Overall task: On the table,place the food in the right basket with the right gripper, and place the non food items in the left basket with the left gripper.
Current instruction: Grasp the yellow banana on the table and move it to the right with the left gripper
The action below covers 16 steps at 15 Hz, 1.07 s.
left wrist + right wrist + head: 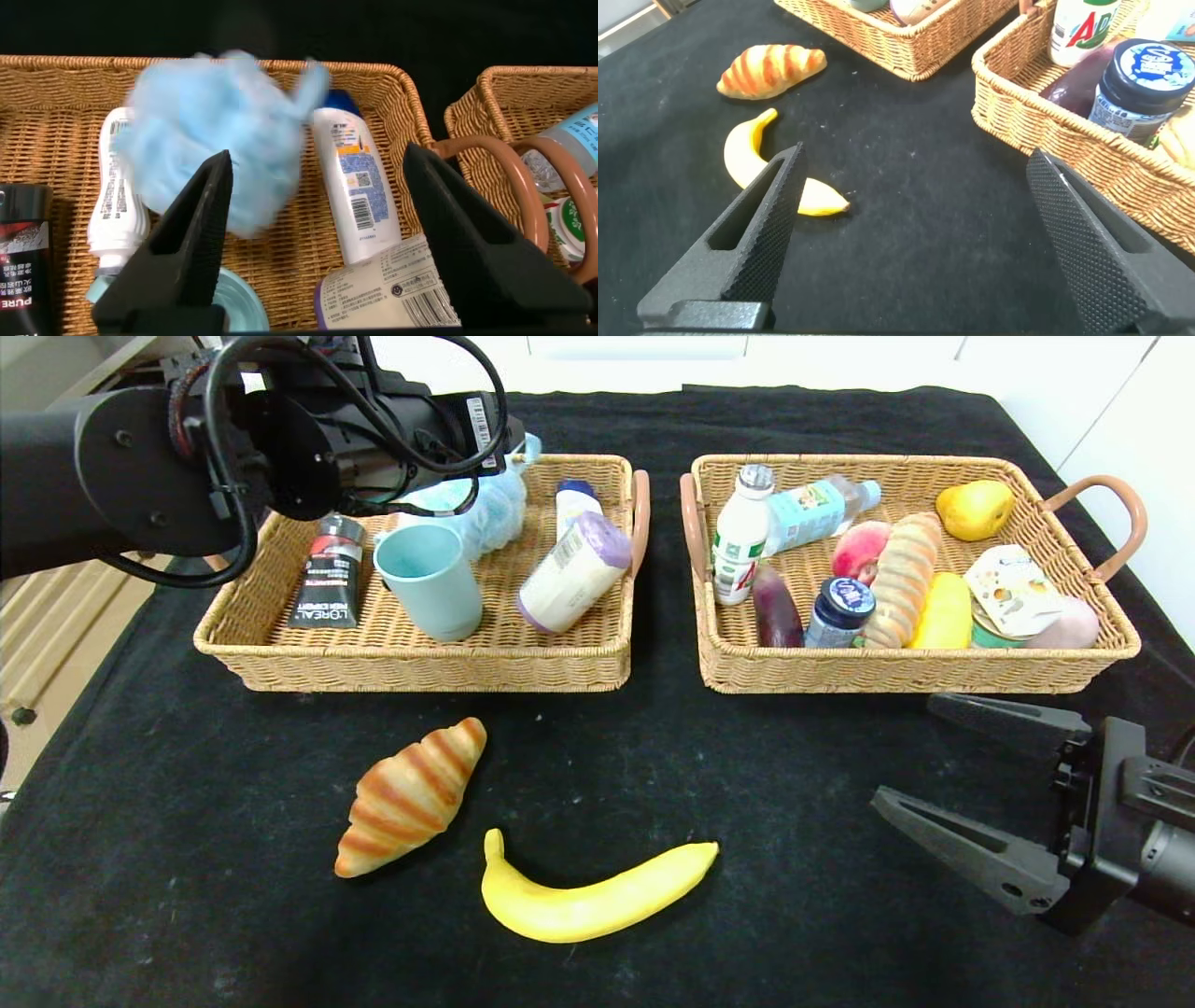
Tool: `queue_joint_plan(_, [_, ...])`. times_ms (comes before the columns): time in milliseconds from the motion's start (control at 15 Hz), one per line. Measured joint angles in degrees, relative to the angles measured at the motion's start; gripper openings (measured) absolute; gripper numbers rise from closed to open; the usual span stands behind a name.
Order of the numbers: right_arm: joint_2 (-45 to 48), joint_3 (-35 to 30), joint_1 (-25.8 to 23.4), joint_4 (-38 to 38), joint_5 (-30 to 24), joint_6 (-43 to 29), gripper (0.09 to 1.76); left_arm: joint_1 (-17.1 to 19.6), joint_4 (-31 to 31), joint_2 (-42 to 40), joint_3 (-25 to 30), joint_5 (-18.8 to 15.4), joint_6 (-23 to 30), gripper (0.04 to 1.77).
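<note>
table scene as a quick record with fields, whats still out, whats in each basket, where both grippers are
still on table: croissant, banana
left basket: blue bath pouf, teal cup, black tube, white and purple bottles
right basket: bottles, jar, bread, pear, other food
left gripper: over the left basket, jaws open, pouf just beyond the fingers, blurred
right gripper: open, low over the table in front of the right basket, holding nothing
left to do: croissant and banana to the right basket

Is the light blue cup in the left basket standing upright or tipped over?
Upright. The cup stands on its base in the left basket, its open mouth facing up.
</note>
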<state>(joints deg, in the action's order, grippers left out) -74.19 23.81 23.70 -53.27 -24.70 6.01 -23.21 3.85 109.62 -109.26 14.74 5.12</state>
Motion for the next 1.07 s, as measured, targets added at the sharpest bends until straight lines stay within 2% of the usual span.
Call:
queue_joint_plan(267, [0.05,0.0,0.0,-0.06,0.0,0.0,1.71,-0.62,-2.4,-1.96,1.94,-0.38,-1.05,1.49])
queue_joint_plan(467, [0.16,0.06,0.0,-0.11,-0.05,0.0,1.71,-2.96,-5.67,-6.89,9.13,-4.63,-4.08,1.56])
queue_joint_plan(667, [0.22,0.09,0.0,-0.11,-0.02,0.0,1.71,-8.09,-10.05,-13.4,18.49,-7.57,-8.09,1.61])
queue_joint_plan(1067, [0.4,0.2,-0.22,-0.11,0.0,0.0,1.71,-17.91,-13.6,-21.39,33.99,-7.58,-14.43,1.67])
